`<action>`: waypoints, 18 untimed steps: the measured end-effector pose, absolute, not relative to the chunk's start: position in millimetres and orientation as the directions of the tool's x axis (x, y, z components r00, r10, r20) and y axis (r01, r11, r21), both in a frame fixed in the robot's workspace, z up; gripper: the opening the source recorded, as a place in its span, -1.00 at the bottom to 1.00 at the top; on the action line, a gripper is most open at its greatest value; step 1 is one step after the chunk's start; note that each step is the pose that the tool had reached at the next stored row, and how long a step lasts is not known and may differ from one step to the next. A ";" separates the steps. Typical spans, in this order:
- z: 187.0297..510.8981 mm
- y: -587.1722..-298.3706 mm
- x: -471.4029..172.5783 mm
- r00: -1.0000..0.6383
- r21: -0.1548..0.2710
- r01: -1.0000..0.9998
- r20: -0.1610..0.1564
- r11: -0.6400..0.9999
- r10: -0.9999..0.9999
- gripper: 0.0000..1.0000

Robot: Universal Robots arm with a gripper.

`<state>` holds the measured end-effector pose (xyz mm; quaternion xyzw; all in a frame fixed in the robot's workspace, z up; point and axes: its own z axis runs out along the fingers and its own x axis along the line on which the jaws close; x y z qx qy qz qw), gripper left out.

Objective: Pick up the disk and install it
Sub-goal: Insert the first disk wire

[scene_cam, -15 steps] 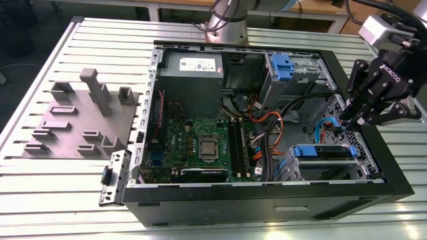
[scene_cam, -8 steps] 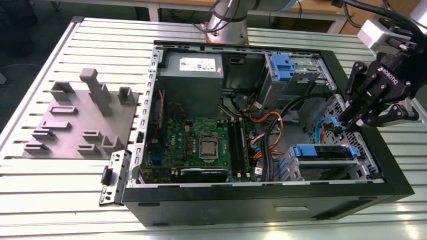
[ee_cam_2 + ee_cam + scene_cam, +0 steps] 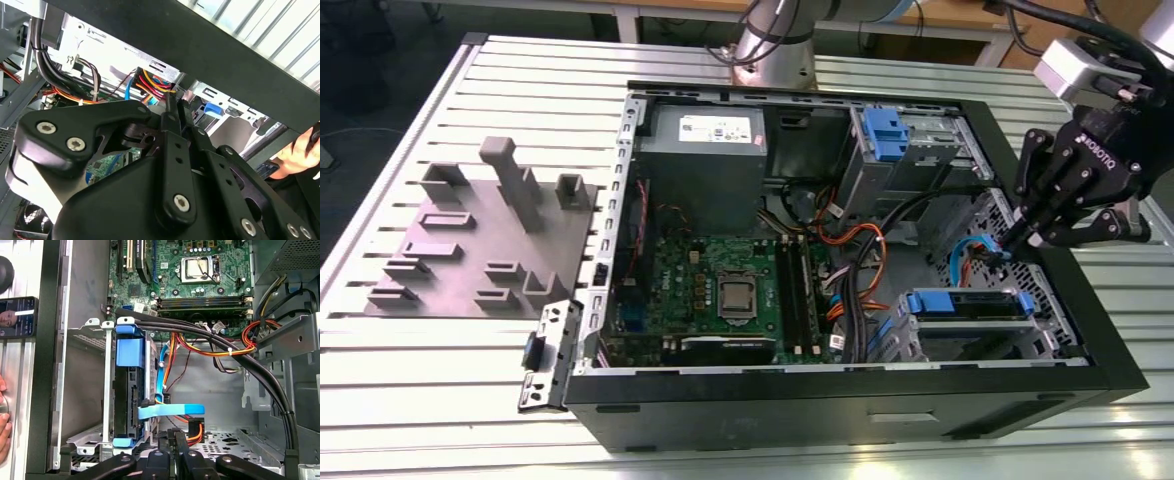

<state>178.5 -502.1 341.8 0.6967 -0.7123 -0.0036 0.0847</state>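
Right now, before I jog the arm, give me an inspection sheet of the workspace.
Surface: slatted metal table.
Job's things: disk with blue bracket sits in the drive cage of the open computer case.
Clutter: grey fixture block beside the case.
Grippers: end effector inside the case near the disk; fingers look nearly shut, holding a cable connector.
Cables: blue data cable at the disk; black bundle crosses the case.
Surroundings: a hand at the case's edge.

matt black metal case (image 3: 854, 405) – bare ribbed metal table (image 3: 400, 380) – disk (image 3: 126, 390) in glossy blue plastic.
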 end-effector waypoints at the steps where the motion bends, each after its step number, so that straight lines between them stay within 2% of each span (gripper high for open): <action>1: 341.8 -502.1 178.5 -0.015 0.123 -0.992 0.116 0.029 -0.993 -0.67; 18: 340.8 -513.2 165.3 -0.007 0.119 -0.993 0.116 0.021 -0.993 -0.67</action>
